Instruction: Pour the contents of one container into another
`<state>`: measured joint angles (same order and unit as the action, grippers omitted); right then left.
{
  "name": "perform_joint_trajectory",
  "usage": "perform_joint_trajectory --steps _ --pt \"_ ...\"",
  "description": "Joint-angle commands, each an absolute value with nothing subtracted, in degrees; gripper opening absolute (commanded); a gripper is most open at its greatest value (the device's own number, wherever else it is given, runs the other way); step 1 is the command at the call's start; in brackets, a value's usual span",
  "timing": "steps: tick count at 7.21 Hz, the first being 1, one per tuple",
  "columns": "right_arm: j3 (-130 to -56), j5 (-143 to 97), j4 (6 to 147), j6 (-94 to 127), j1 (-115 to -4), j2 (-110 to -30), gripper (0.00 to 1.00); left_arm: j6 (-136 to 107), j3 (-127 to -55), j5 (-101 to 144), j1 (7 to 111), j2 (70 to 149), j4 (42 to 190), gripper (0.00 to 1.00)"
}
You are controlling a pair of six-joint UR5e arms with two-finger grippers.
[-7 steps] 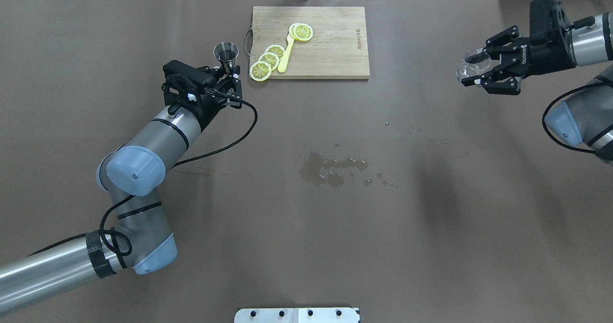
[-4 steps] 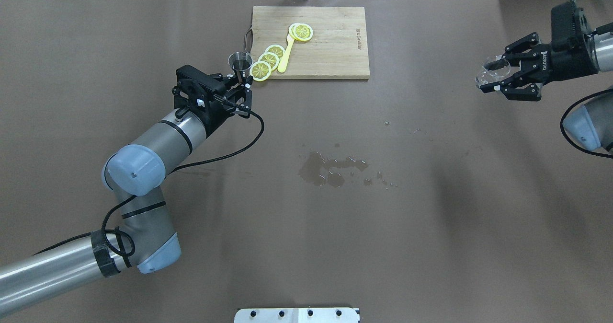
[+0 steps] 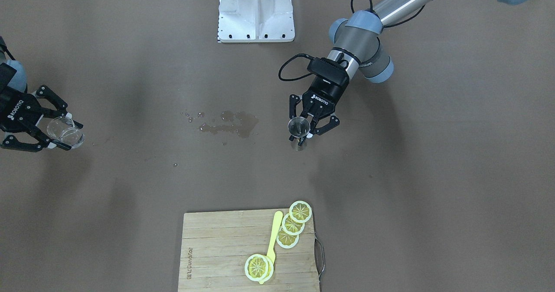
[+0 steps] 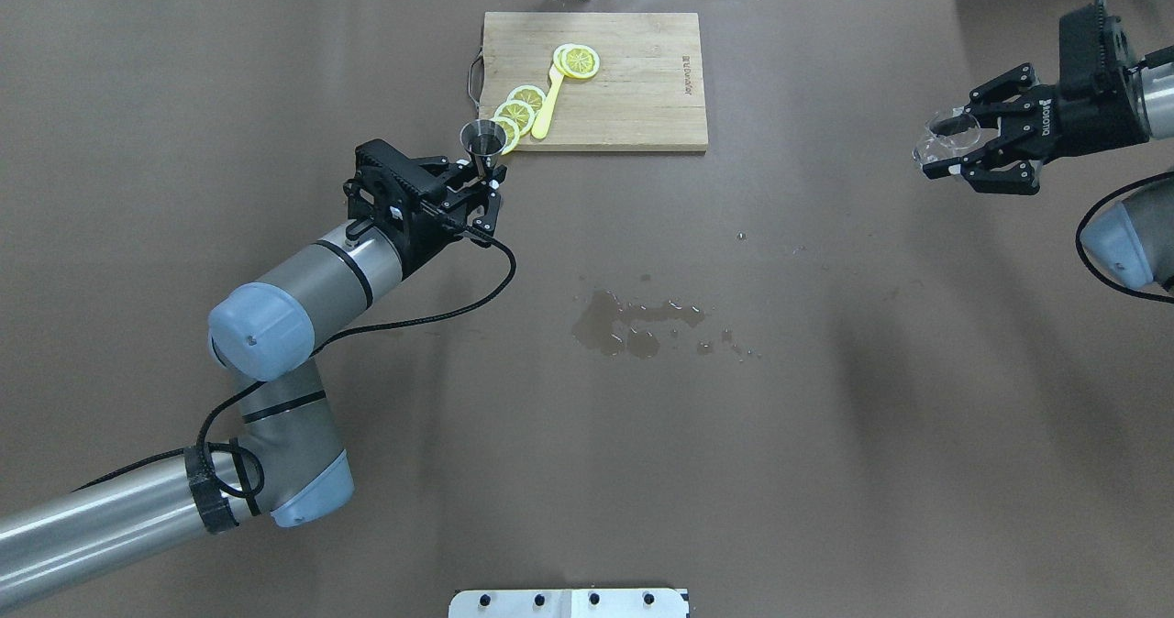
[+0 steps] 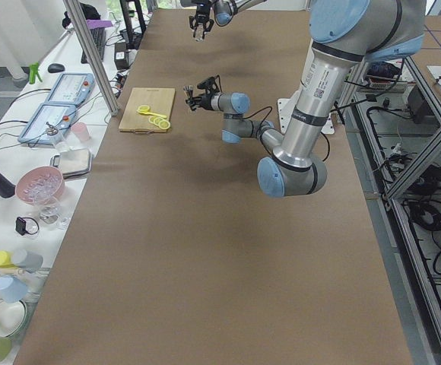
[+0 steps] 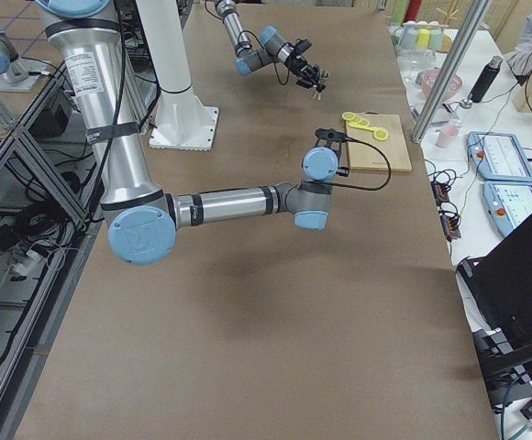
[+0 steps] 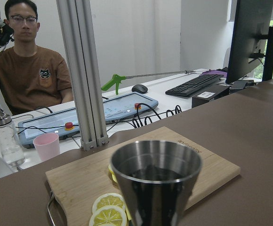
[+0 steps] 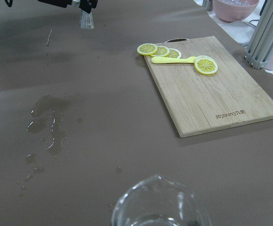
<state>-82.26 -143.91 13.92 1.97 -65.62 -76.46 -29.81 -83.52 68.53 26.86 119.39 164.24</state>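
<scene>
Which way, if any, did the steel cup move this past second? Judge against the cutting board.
Yes. The steel cup moved right, away from the cutting board's near-left corner.

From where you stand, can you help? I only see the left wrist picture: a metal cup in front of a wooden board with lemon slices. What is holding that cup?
Observer: The left gripper is shut on the metal cup and holds it upright.
Visitor: Where would it pour?
Observer: The right gripper holds a clear glass, far off at the table's other end.
Visitor: Anything between them?
Observer: A puddle lies on the brown table.
</scene>
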Motion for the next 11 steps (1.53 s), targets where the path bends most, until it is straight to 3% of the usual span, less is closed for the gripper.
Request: perform_joint_trajectory --steps 1,4,7,11 --pt "-82.2 -144.0 13.8 2.0 -65.8 -76.6 0.00 -29.7 -83.1 74.2 25.9 121.2 164.4 0.00" --pt "-82.2 -145.5 13.2 -2.3 -67.1 -80.8 0.00 -24.6 -79.5 78.1 24.0 125.5 170.7 0.00" --pt "-82.6 -147.3 13.2 -2.3 -67.9 -80.3 0.00 -18.7 -77.8 78.9 22.3 130.2 173.1 0.00" --pt "-86.9 -147.1 15.0 -1.5 -67.2 -80.2 0.00 -16.1 -76.8 83.1 19.8 130.0 176.0 0.00"
